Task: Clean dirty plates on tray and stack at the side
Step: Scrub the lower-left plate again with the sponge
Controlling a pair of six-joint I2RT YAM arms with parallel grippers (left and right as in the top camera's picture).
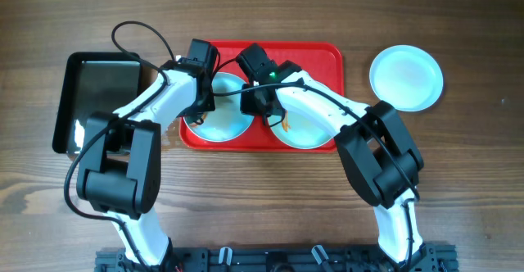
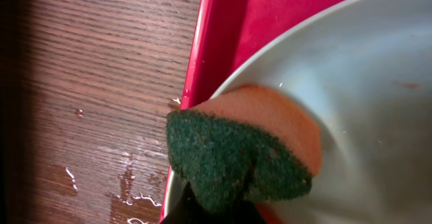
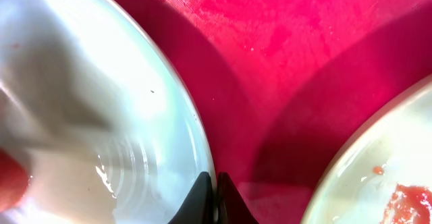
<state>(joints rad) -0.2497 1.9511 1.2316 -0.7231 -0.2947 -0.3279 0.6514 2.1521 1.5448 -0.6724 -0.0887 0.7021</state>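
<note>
Two plates [image 1: 219,115] on the tray [image 1: 323,55] lie under both hands.

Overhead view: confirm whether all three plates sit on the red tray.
No: two plates lie on the red tray; the third plate rests on the table beside it.

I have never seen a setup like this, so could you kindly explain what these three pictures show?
Two robot arms work at a wooden table. The overhead picture looks down on everything; the other two come from cameras on each wrist. A red tray holds two pale plates; a third plate sits on the table right of it, and a black tray lies to the left. The left gripper is shut on a sponge with a green scrubbing side, pressed at a plate's edge. The right gripper is shut at that plate's rim; the other plate shows an orange smear.
</note>
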